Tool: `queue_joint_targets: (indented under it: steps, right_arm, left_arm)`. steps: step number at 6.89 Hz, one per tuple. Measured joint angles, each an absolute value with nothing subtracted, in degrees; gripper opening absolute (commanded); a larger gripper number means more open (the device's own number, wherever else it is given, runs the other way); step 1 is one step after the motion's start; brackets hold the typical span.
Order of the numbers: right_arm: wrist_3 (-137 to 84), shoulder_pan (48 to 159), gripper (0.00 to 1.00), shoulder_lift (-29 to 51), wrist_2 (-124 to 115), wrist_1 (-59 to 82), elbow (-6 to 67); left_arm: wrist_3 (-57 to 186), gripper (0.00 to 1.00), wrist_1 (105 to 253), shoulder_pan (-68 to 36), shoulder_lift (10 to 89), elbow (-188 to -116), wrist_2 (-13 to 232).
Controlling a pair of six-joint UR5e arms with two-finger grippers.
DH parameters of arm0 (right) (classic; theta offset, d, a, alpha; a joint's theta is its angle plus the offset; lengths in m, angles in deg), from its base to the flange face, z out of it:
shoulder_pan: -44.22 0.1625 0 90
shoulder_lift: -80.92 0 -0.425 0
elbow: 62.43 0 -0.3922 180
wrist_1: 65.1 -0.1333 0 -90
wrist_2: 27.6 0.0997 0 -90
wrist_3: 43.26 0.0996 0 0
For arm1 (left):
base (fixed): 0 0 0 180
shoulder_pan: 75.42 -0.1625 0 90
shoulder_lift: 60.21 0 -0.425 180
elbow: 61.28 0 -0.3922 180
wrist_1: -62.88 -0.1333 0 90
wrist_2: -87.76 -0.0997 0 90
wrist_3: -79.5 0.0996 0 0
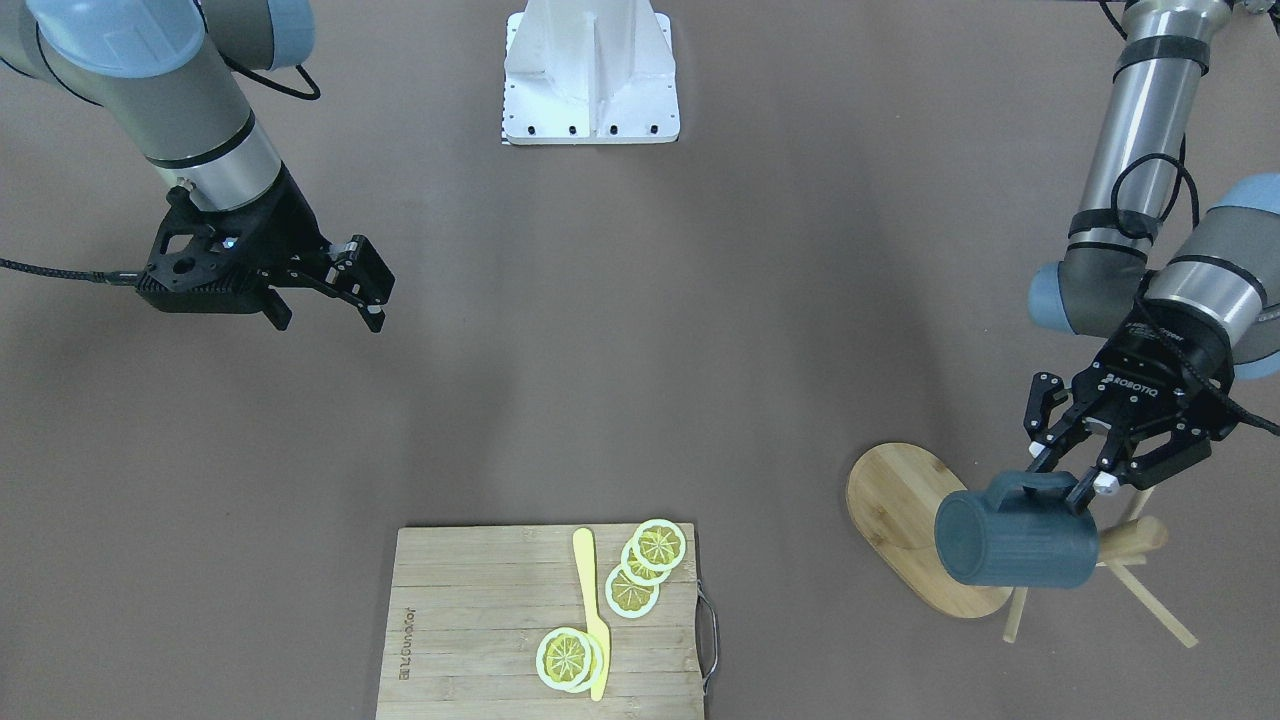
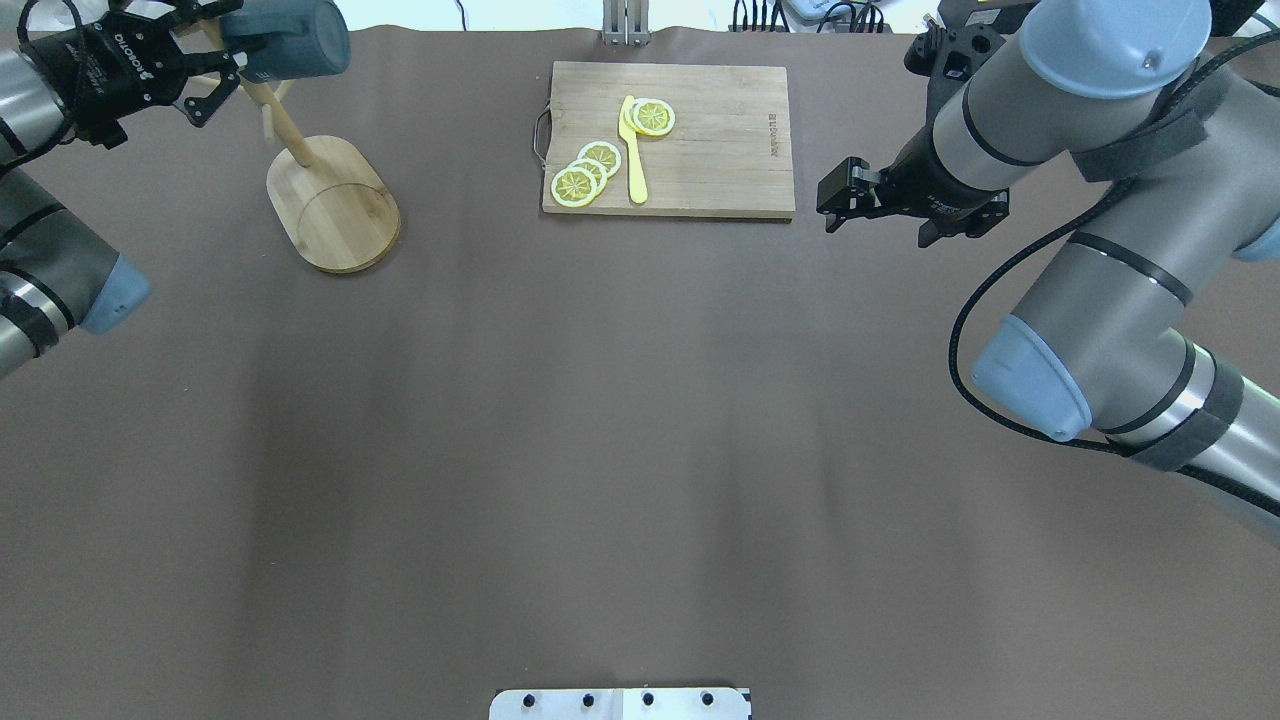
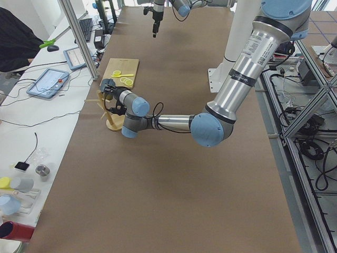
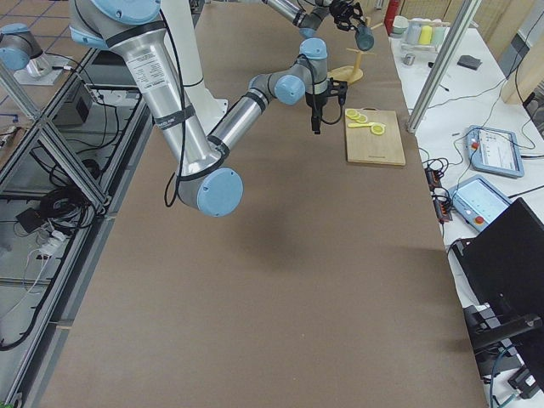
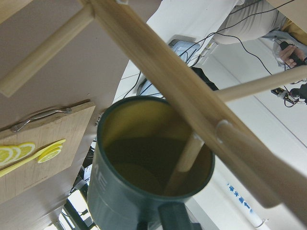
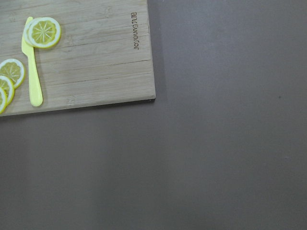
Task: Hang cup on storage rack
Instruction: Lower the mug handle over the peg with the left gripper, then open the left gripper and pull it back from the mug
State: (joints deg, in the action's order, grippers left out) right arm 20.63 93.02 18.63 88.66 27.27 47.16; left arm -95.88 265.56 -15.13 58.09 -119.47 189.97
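My left gripper [image 1: 1065,490] is opening around the loop handle of the dark slate-blue cup [image 1: 1015,545]. The cup is on its side in the air, over the bamboo storage rack's oval base [image 1: 895,505] and against the pegs [image 1: 1150,595]. In the overhead view the cup [image 2: 290,38] is at the top of the leaning post [image 2: 285,125], beside the left gripper [image 2: 215,60]. In the left wrist view one thin peg [image 5: 184,160] reaches into the cup's olive mouth [image 5: 139,163], behind the post [image 5: 192,96]. My right gripper [image 1: 365,290] hovers open and empty, far from the rack.
A slatted wooden cutting board [image 1: 480,620] with lemon slices [image 1: 645,560] and a yellow knife [image 1: 590,610] lies at the table's far middle edge, also in the overhead view [image 2: 720,140]. The white robot mount [image 1: 590,70] stands at the near edge. Brown table surface lies between them.
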Motion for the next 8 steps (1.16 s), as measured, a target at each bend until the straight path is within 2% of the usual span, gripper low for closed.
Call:
queue_joint_targets:
  steps: [6, 8]
  right_arm:
    - [21.16, 92.75, 1.00, 18.78, 88.54, 27.27, 47.25]
    - [21.39, 92.58, 1.00, 18.79, 88.49, 27.27, 47.23]
  left_arm:
    - [-99.17, 0.98, 264.26, -13.34, 57.80, -119.50, 190.36]
    - [-101.52, 0.98, 264.30, -9.67, 57.24, -120.71, 194.15]
